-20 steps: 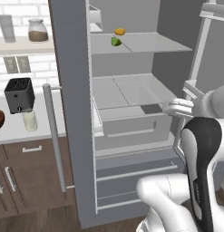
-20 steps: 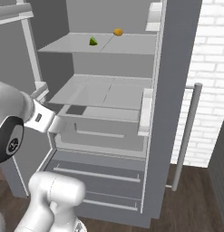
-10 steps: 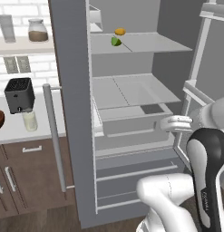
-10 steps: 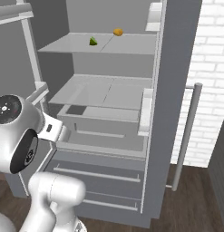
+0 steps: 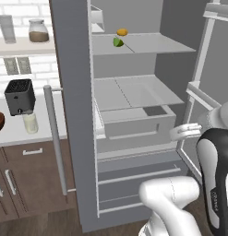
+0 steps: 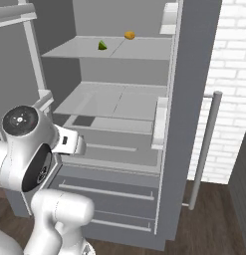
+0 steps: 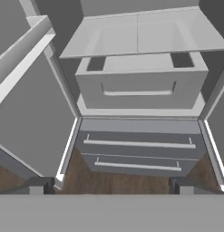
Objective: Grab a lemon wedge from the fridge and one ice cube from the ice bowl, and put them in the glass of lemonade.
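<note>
Lemon wedge (image 5: pixel 122 32) sat on the fridge's (image 5: pixel 71 92) top shelf, high above our end effector (image 7: pixel 111 183), which hung released by the drawers.

My white arm has swung down and a little toward the tall grey two-door fridge (image 5: pixel 74 115): a second ago my wrist sat near the inner drawer, now it hangs lower, in front of the open right door. My elbow has dropped and rolled outward.
</note>
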